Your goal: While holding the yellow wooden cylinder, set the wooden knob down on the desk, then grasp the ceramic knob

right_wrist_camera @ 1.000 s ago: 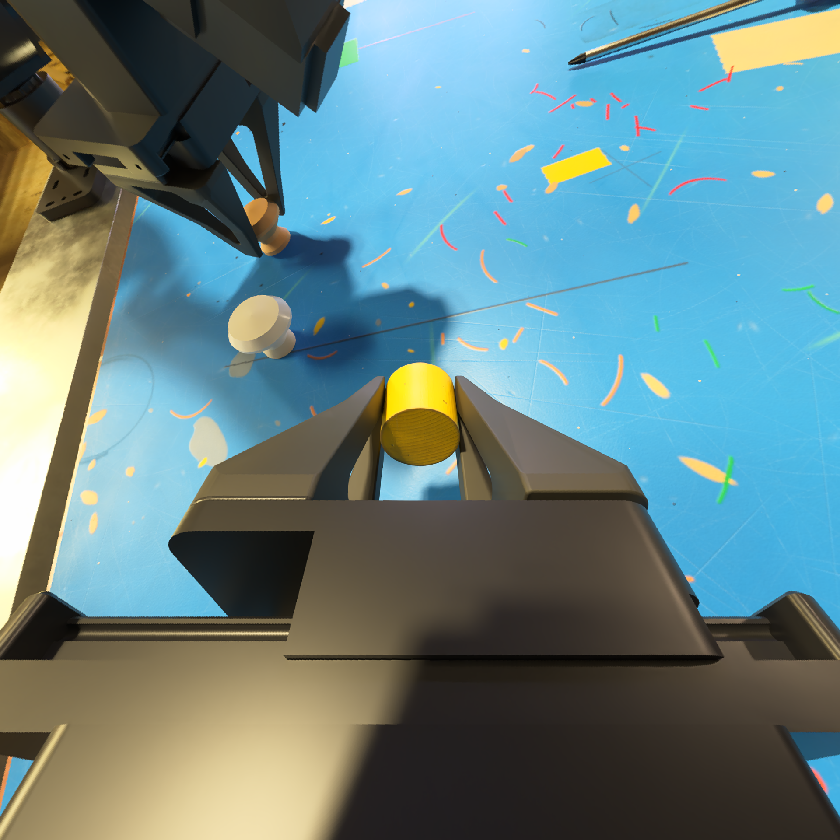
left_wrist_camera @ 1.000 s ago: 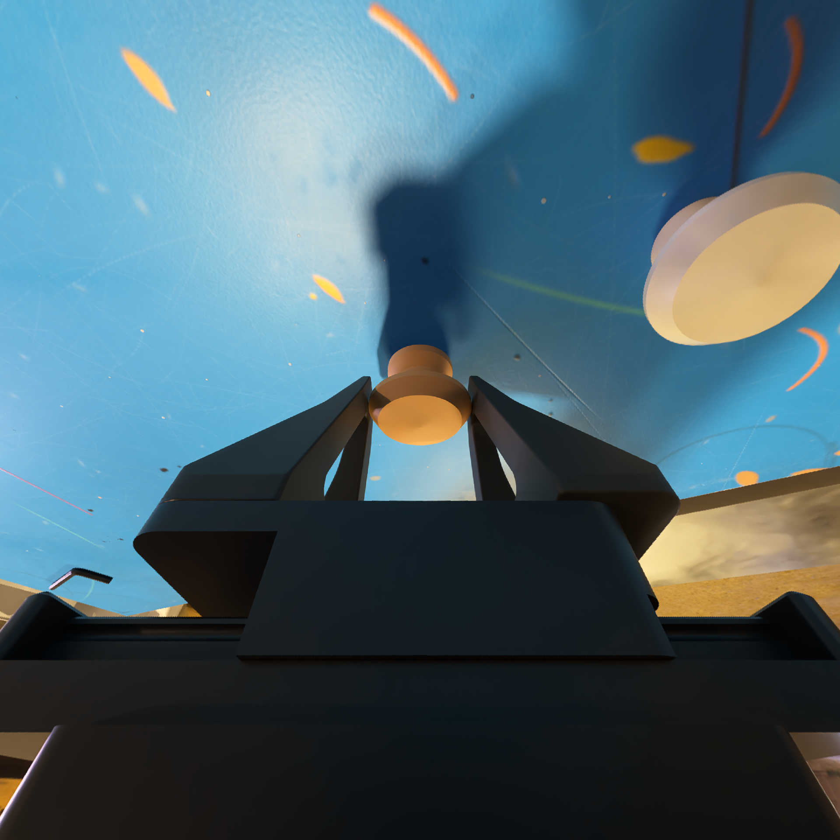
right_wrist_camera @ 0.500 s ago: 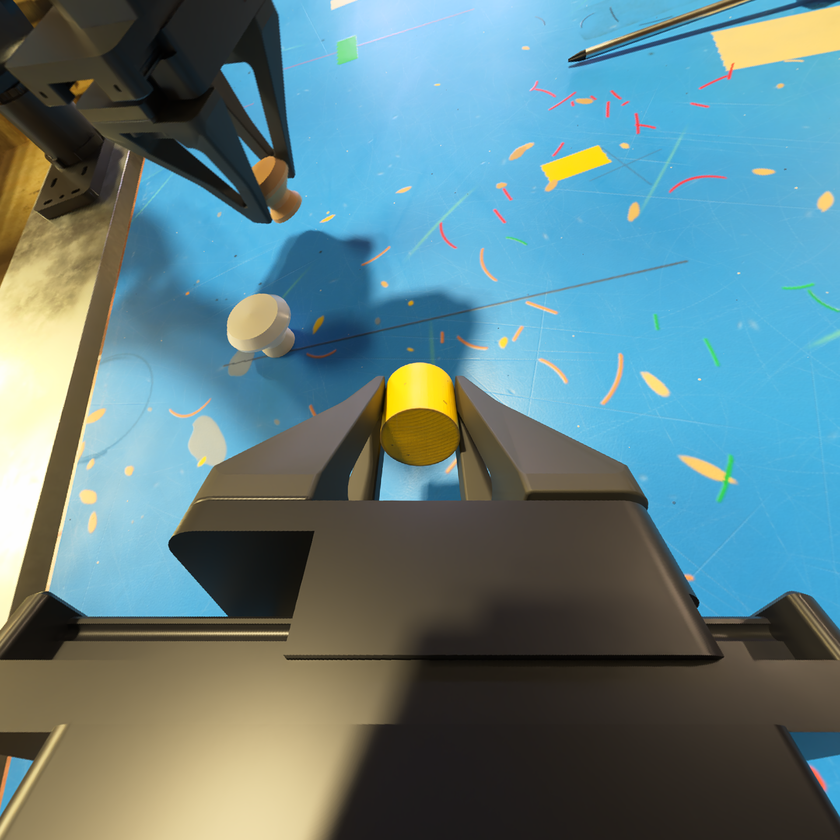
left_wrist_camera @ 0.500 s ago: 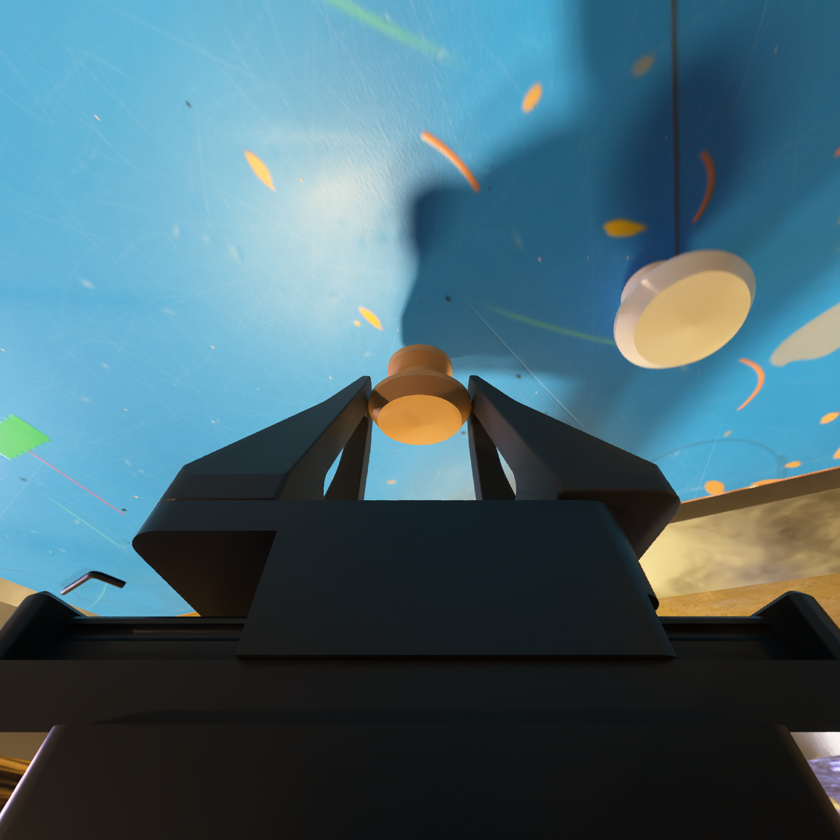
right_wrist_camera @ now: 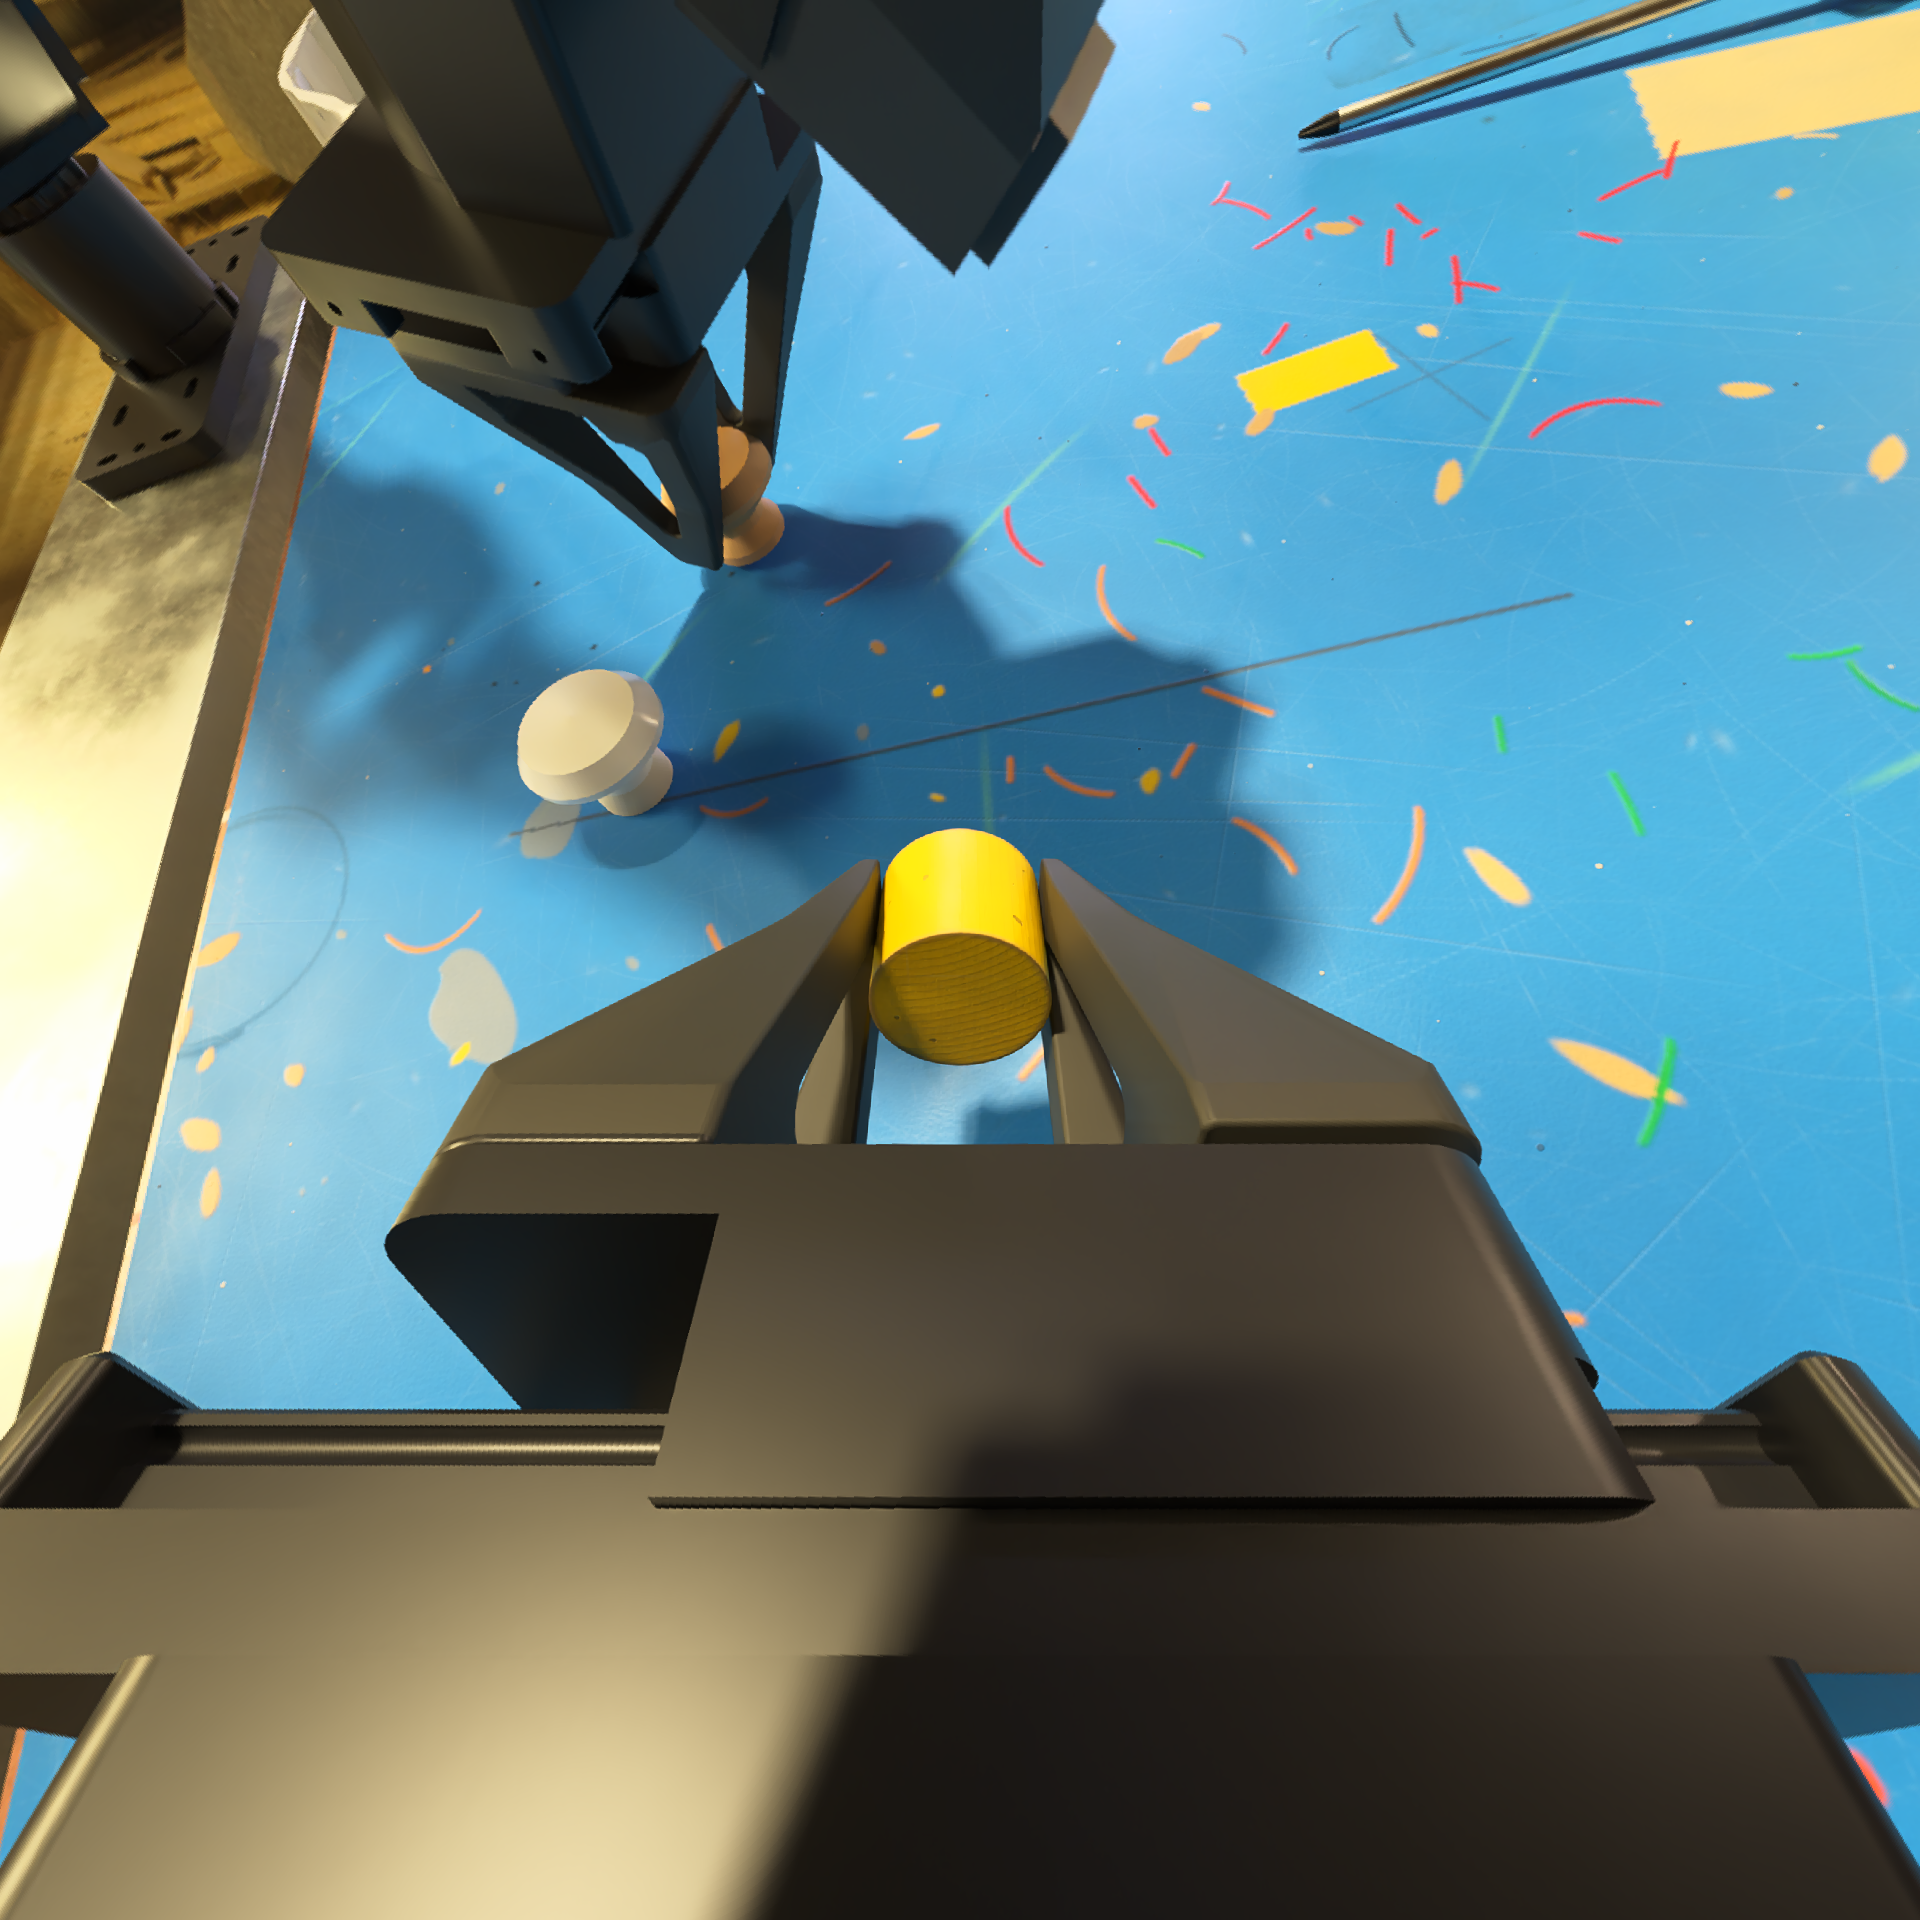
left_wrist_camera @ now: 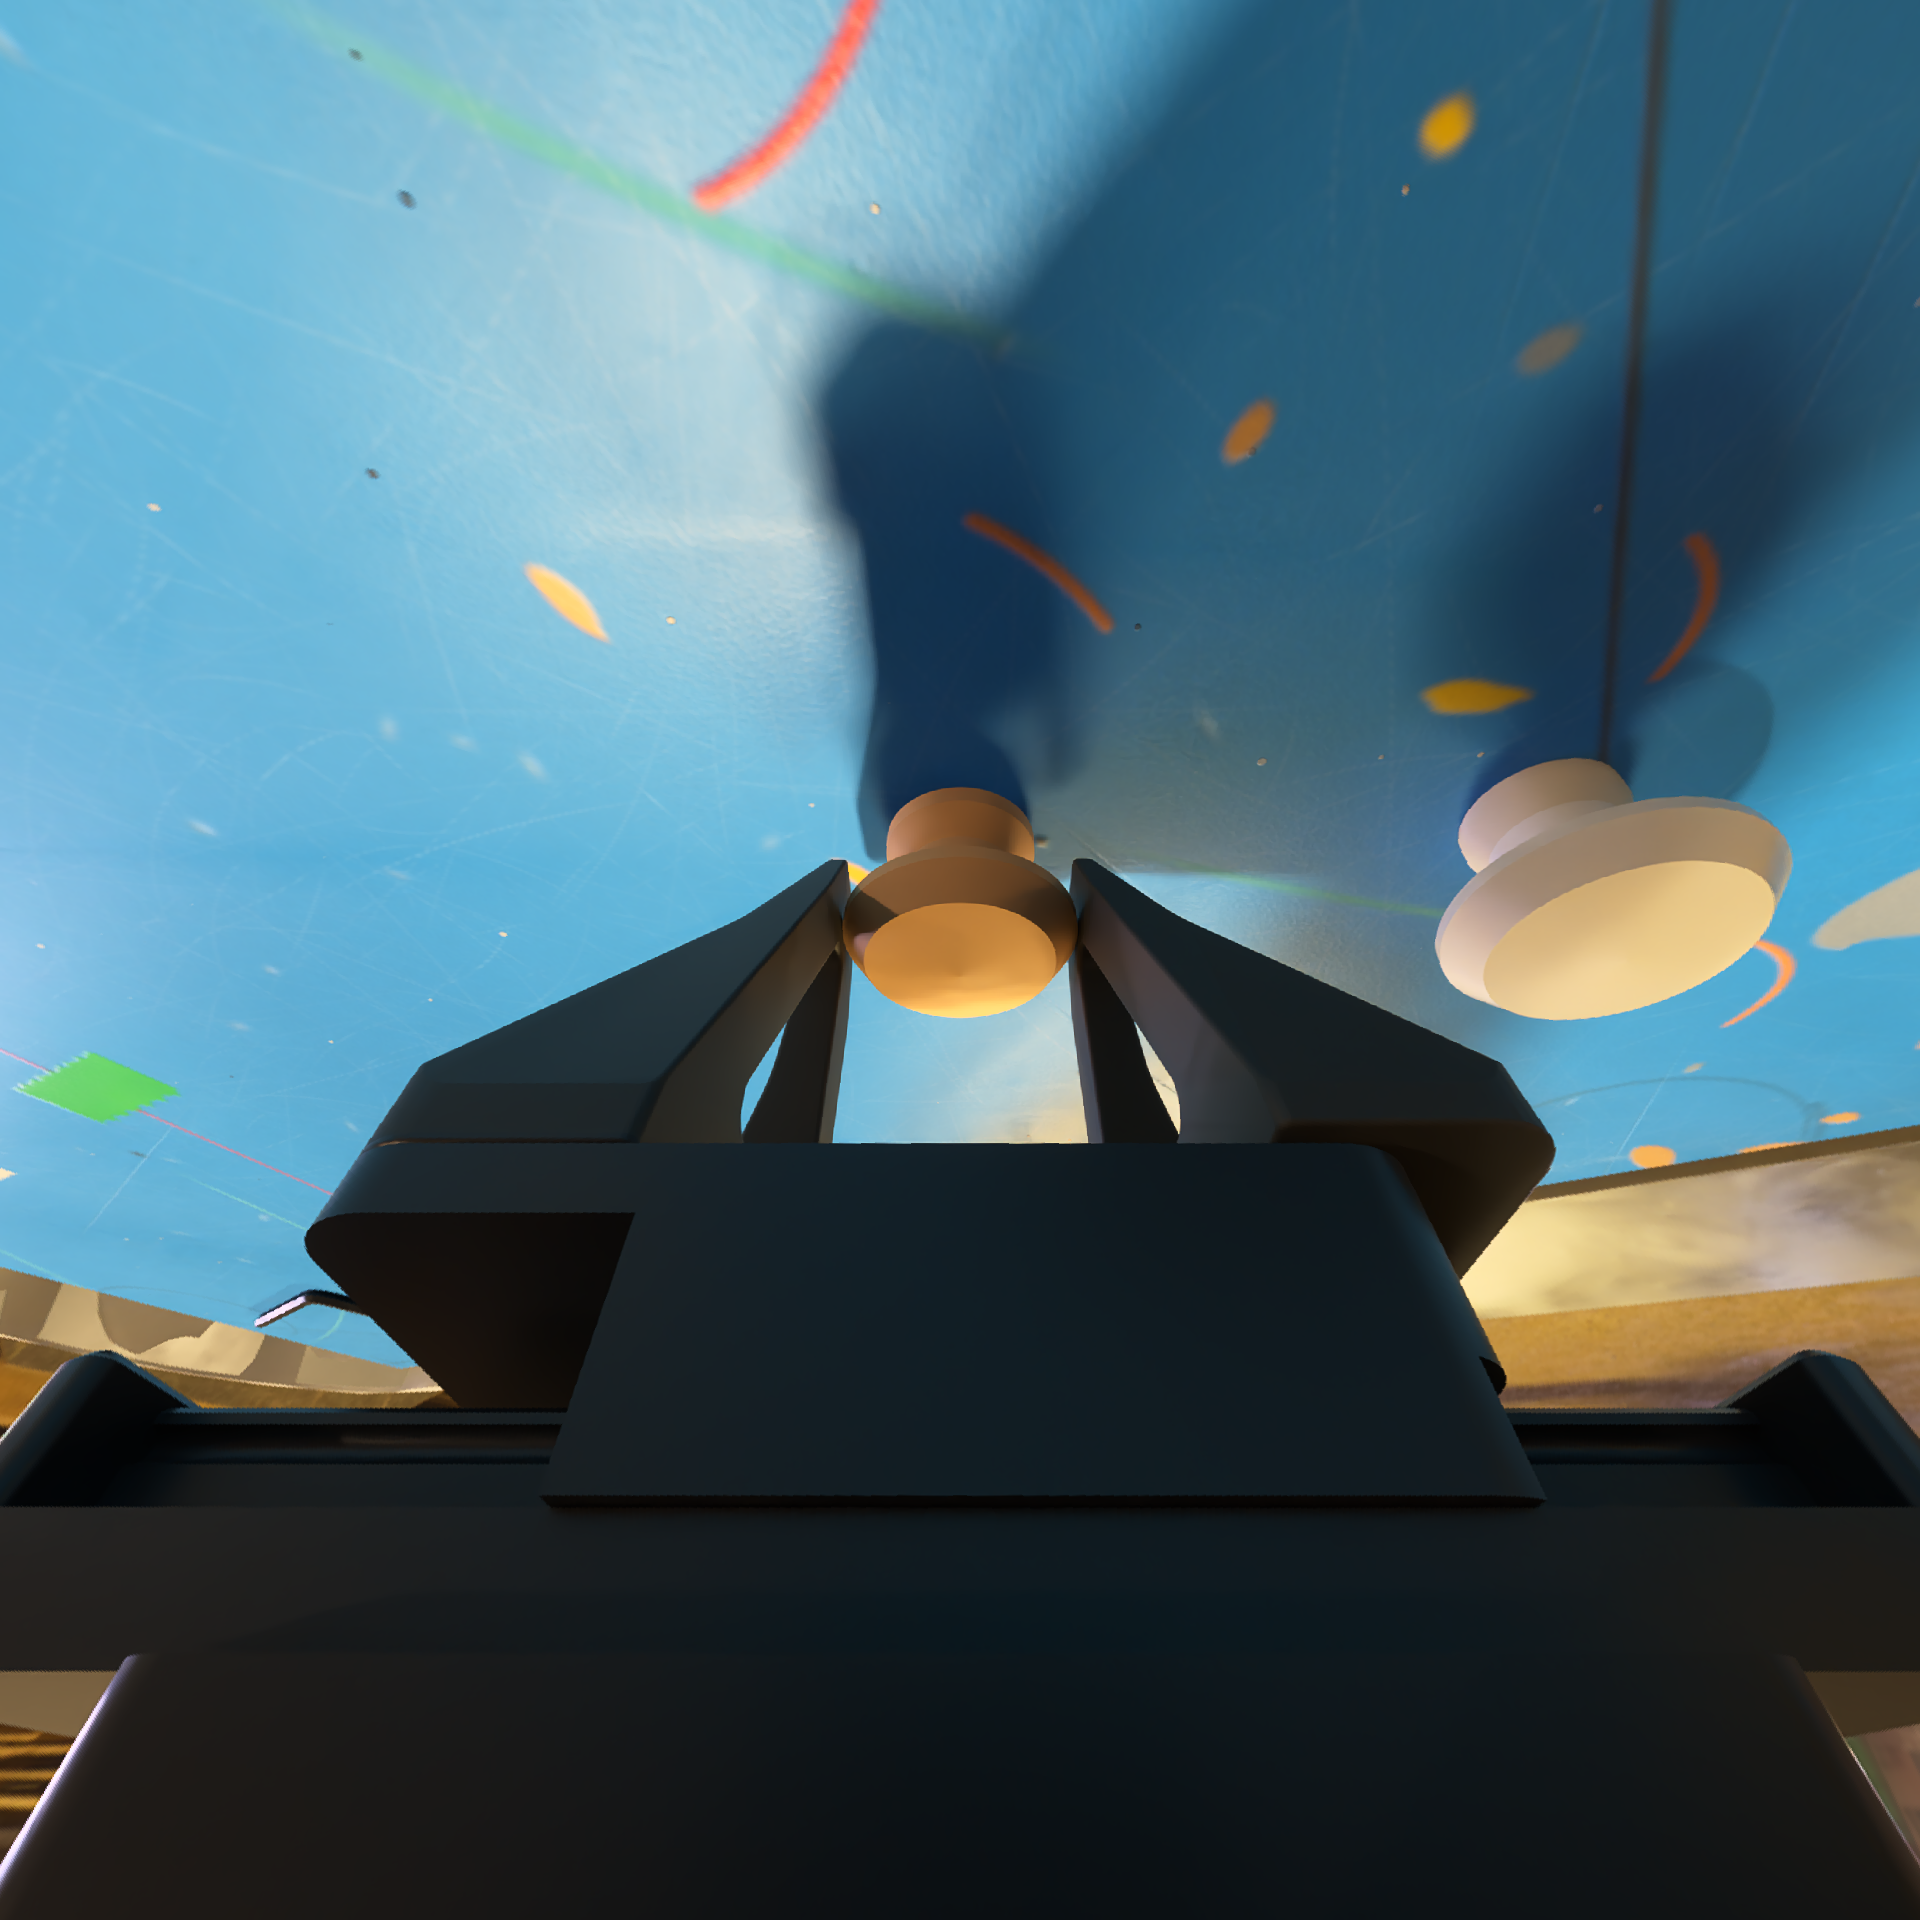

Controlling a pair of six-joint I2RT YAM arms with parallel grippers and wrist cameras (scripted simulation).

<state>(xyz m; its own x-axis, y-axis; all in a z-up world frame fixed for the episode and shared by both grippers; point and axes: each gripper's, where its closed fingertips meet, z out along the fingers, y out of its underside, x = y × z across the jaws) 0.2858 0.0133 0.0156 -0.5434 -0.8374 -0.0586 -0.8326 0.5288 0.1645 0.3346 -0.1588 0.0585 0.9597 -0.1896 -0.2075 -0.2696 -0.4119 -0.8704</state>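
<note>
Setting wooden knob point(left_wrist_camera: 958, 940) on tabletop point(left_wrist_camera: 416, 520) — left tool point(left_wrist_camera: 958, 914) clamping it; right tool point(right_wrist_camera: 961, 935) gripping yellow cylinder point(right_wrist_camera: 958, 951). Next — releasing, reaching ceramic knob point(left_wrist_camera: 1605, 914).

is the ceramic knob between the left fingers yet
No, the ceramic knob stands free on the desk while the left gripper grips the wooden knob.

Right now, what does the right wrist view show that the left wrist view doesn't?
Only the right wrist view shows the right gripper shut on the yellow cylinder, a dark pointed rod and yellow tape. Only the left wrist view shows a green square and a small bent key. Both show the left gripper holding the wooden knob, the white knob and the blue desk.
</note>
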